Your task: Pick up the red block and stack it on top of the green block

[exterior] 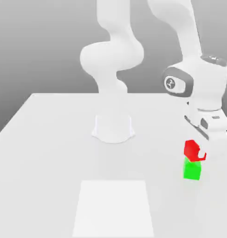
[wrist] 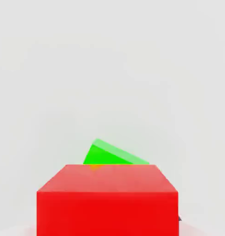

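Claw [exterior: 202,152] at right, grip unclear to us; we square red block [exterior: 191,149] over green block [exterior: 191,171], then ease straight down.

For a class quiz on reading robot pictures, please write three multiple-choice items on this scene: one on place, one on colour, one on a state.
1. Where is the red block in the exterior view?
A) Beside the arm's base
B) Directly above the green block
C) On the white panel

2. What colour is the lower block of the two?
A) Green
B) Blue
C) Yellow

3. How do the blocks' edges lie to each other?
A) Lined up exactly
B) Turned, one against the other
C) Impossible, as there is only one block

Right letters:
1: B, since the exterior view shows red just over green, at its right side.
2: A, since the block beneath the red one is plainly green.
3: B, since in the hand view the green block's edge runs aslant to the red block's edges.
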